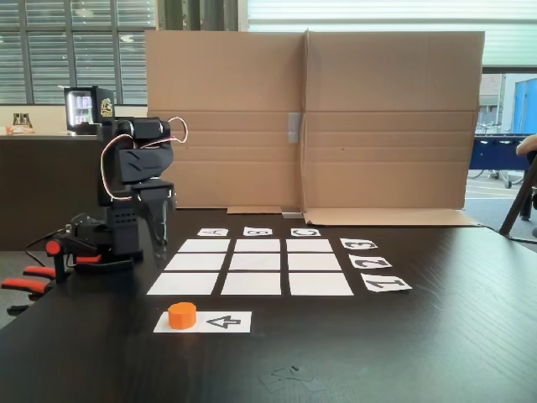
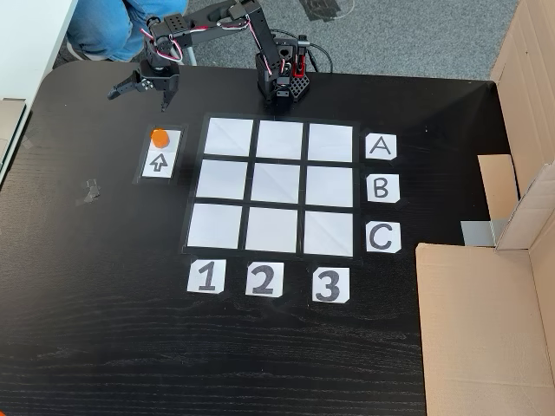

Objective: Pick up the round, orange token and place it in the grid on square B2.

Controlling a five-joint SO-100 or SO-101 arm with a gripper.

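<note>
The orange token [image 1: 182,315] [image 2: 159,137] sits on a white strip with a black arrow, beside the grid's column 1. The grid [image 1: 252,262] [image 2: 272,185] of nine white rectangles lies flat, with square B2 [image 1: 256,261] [image 2: 277,184] bare at its centre. In a fixed view from above, my gripper [image 2: 140,98] hangs open just beyond the token, toward the table's far edge, with nothing between its spread fingers. In a fixed view from the front, the gripper [image 1: 158,239] points down at the left of the grid, above and to the left of the token.
A/B/C cards [image 2: 381,189] and 1/2/3 cards [image 2: 263,279] edge the grid. A tall cardboard wall [image 1: 310,117] [image 2: 486,329] stands along one side of the table. Red-handled clamps [image 1: 33,281] sit by the arm's base [image 2: 277,82]. A person's legs [image 2: 104,26] are past the table edge.
</note>
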